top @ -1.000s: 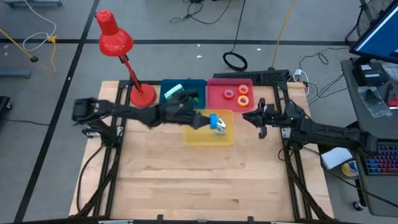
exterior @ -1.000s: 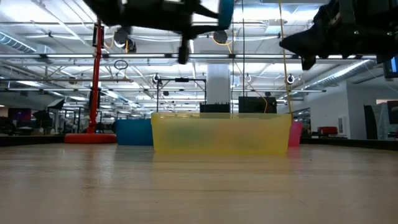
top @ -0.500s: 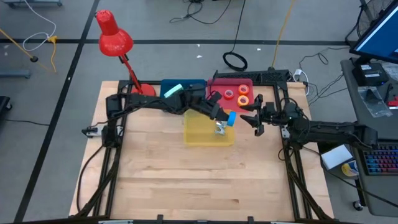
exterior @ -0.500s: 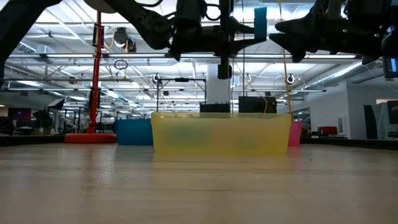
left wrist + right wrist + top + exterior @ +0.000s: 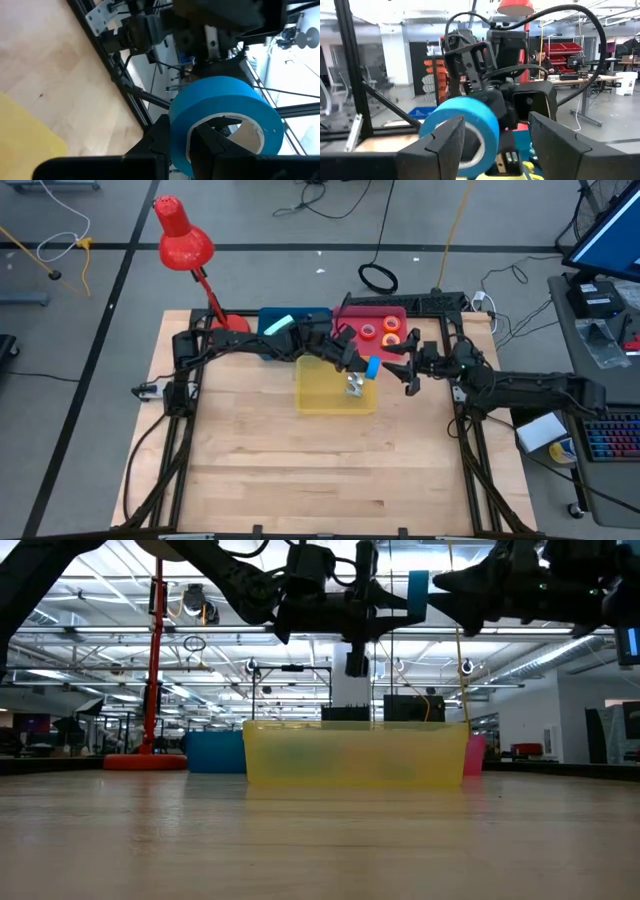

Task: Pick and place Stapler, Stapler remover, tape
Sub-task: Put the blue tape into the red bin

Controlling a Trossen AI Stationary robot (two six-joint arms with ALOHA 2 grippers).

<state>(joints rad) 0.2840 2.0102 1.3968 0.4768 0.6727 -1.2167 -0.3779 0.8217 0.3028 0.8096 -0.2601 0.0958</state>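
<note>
My left gripper (image 5: 360, 366) reaches over the yellow bin's (image 5: 318, 395) right end and is shut on a blue tape roll (image 5: 372, 367), held high above the bin in the low view (image 5: 418, 595). My right gripper (image 5: 402, 370) stands open just right of the roll and faces it; its fingers (image 5: 445, 145) stop just short of the roll. Orange and red tape rolls (image 5: 390, 330) lie in the red bin (image 5: 352, 322). A teal stapler (image 5: 278, 325) lies in the blue bin (image 5: 318, 318). A small silvery thing (image 5: 353, 387), perhaps the stapler remover, lies in the yellow bin. My left gripper holds the blue roll by its ring wall (image 5: 180, 142), one finger (image 5: 210, 145) inside the pale hollow centre and one (image 5: 156, 142) outside. The fingers come level from the table's left. The roll is lifted clear, above the yellow bin's right end, its hole facing my right gripper.
A red desk lamp (image 5: 185, 245) stands at the table's far left, its base (image 5: 228, 333) beside the blue bin. The three bins cluster at the far middle. Bare wood (image 5: 320, 470) lies toward the near edge. Black frame rails (image 5: 470, 450) run along both sides.
My left gripper has carried the blue roll toward the table's right edge, from over the yellow bin's middle to its right end, and a little lower. My right gripper has opened and edged left toward the roll.
</note>
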